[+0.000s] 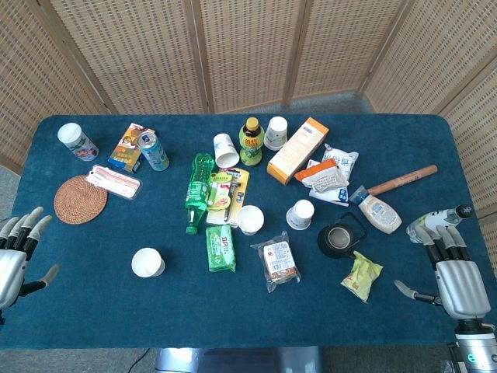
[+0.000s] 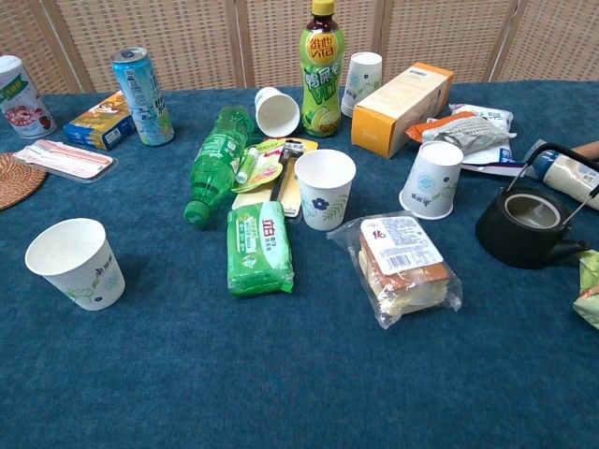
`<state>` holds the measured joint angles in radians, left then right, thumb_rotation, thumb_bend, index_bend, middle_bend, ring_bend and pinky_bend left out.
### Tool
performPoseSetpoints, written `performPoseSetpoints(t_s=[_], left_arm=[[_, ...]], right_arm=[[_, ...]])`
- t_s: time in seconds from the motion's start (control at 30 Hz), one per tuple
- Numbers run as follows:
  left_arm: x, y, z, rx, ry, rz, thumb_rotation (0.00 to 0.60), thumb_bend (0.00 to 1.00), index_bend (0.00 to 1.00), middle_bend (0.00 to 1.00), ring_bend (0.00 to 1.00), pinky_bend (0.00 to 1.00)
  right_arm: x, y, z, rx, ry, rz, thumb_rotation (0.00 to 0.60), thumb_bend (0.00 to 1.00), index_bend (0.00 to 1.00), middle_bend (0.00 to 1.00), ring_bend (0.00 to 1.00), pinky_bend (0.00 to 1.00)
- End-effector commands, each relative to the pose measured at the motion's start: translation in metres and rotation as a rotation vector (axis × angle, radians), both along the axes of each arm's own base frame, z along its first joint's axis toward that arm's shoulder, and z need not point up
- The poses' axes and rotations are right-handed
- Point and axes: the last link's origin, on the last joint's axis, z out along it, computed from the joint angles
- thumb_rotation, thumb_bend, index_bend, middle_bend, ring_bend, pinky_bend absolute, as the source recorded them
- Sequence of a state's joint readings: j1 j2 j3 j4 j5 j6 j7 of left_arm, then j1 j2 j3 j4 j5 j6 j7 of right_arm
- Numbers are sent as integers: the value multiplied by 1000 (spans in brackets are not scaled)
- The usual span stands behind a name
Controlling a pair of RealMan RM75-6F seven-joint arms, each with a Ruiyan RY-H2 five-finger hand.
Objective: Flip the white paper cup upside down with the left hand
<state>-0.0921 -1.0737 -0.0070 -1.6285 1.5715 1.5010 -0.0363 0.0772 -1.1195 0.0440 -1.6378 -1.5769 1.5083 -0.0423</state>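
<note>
Beside the green wipes pack [image 2: 259,248], the white paper cup [image 2: 75,263] shows a blue flower print.

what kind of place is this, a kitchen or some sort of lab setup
Probably a staged test setup, not a kitchen: a table covered in blue cloth, woven screen panels closing it in behind, and an unrelated jumble of snacks, bottles and paper cups, such as the upright white paper cup.

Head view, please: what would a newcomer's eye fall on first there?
Probably the clutter mid-table: a green bottle lying on its side, an orange box behind it, and a black teapot to the right. A white paper cup stands alone, upright, front left. Both hands, left and right, hover open at the table's edges.
</note>
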Motion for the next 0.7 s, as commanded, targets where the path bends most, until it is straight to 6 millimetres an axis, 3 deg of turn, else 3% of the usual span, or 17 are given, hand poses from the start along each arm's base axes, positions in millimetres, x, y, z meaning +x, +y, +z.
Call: performPoseSetpoints(t_s=[0.03, 0.4, 0.7], left_arm=[[-4, -1, 0, 0, -13, 24, 600, 331, 0, 0, 0, 0], [0, 0, -11, -61, -5, 10, 600, 331, 0, 0, 0, 0], [26, 15, -37, -266, 23, -88, 600, 330, 0, 0, 0, 0]], right_arm=[[1, -3, -3, 12, 3, 4, 357, 0, 0, 0, 0, 0], [-1, -3, 4, -4, -19, 1, 362, 0, 0, 0, 0, 0], [1, 0, 7, -8, -32, 6, 366, 0, 0, 0, 0, 0]])
